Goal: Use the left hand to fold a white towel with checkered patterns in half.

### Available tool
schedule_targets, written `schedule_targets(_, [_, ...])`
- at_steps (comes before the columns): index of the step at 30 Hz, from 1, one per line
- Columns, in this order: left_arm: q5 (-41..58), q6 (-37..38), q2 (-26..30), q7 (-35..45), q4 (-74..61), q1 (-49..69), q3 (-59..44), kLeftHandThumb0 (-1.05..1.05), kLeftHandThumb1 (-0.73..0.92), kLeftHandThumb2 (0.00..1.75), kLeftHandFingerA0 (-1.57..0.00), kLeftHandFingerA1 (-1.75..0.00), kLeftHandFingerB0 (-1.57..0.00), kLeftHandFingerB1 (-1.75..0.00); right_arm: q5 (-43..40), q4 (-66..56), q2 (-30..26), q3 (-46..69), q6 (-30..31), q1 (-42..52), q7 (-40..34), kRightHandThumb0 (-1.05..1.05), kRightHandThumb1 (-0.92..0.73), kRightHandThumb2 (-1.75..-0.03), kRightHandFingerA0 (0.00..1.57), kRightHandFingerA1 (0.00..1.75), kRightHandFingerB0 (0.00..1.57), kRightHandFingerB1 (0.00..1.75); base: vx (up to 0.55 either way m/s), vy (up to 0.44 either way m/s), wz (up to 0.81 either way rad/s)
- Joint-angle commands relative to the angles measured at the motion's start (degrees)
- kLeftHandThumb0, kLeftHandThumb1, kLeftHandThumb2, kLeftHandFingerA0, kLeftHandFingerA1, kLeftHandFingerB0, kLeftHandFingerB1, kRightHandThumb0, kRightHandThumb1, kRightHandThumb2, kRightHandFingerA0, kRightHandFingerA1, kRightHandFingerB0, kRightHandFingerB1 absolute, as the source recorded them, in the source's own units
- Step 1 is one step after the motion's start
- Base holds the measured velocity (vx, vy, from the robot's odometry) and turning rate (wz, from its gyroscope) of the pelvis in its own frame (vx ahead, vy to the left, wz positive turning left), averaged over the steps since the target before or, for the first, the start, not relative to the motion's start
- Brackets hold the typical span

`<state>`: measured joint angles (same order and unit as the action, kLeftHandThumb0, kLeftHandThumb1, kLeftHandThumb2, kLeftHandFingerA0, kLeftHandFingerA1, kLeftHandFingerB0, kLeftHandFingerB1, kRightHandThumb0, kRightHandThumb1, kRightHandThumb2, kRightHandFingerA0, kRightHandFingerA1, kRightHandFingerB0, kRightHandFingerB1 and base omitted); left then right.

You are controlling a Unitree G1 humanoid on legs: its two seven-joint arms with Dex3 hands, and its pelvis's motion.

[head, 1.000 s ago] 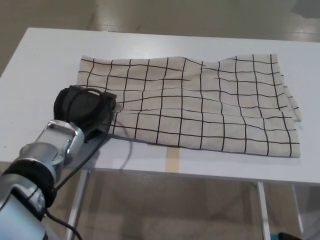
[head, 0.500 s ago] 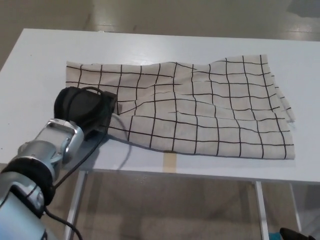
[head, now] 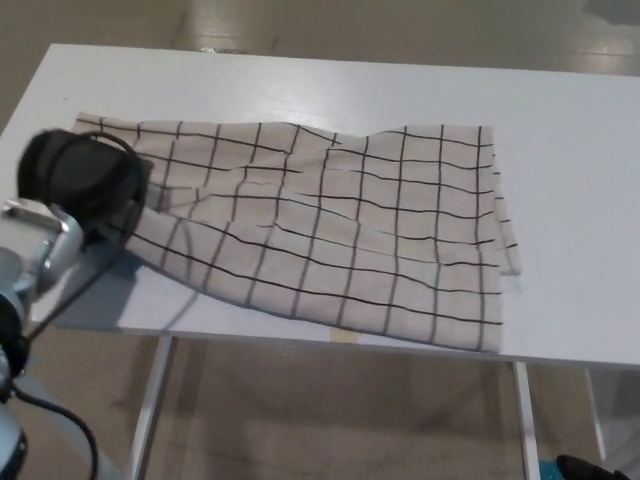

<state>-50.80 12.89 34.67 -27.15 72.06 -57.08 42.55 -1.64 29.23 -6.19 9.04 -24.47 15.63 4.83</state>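
Change: since a second ago the black three-fingered left hand (head: pixel 80 182) has drawn further to picture left; the towel's near-left edge, flat on the surface then, now rises off it, though the whole view has also shifted, so part of this is camera motion.
Left hand: clamped, as far as I can judge, on the left edge of the white cloth towel with a black checkered grid (head: pixel 330 225); its fingers are hidden behind its dark back.
Towel: spread rightward from the hand across the white flat surface (head: pixel 560 140), its near-left edge raised, its far end flat and rumpled.
Why held so: probably lifting that end to carry it across onto the far end.
Right hand: not visible.
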Motion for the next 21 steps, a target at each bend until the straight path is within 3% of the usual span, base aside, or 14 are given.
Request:
schedule_targets(1, [-5.4, 0.5, 4.1, -10.5, -0.5, -4.7, 2.2, -0.32, 0.66, 0.59, -0.80, -1.73, -0.71, -1.64, 0.6, 0.8, 0.1, -0.2, -1.4, 0.7, -0.8, -0.35, -0.58, -0.57, 0.61, 0.48, 0.56, 0.47, 0.00, 0.000, 0.00])
schedule_targets(3, [-5.9, 0.4, 4.6, -14.1, -0.7, -6.2, 2.5, -0.39, 0.67, 0.62, -0.79, -1.69, -0.69, -1.59, 0.8, 1.5, -0.2, -0.2, -2.2, 0.4, -0.8, -0.35, -0.58, -0.57, 0.61, 0.48, 0.57, 0.47, 0.00, 0.000, 0.00])
schedule_targets(11, [-7.3, 0.4, 5.2, -19.3, -1.9, -9.7, 3.0, -0.33, 0.64, 0.59, -0.86, -1.70, -0.80, -1.56, 1.0, 0.8, -0.2, -0.3, -1.6, 1.3, -0.6, -0.37, -0.59, -0.56, 0.60, 0.47, 0.57, 0.47, 0.00, 0.000, 0.00])
schedule_targets(21, [-7.6, 9.2, 5.2, -19.0, -8.8, -20.2, 1.5, -0.31, 0.66, 0.59, -0.91, -1.65, -0.84, -1.52, -0.8, -0.9, 0.0, 0.5, -0.4, 0.7, 0.3, -0.38, -0.59, -0.56, 0.60, 0.47, 0.58, 0.47, 0.00, 0.000, 0.00])
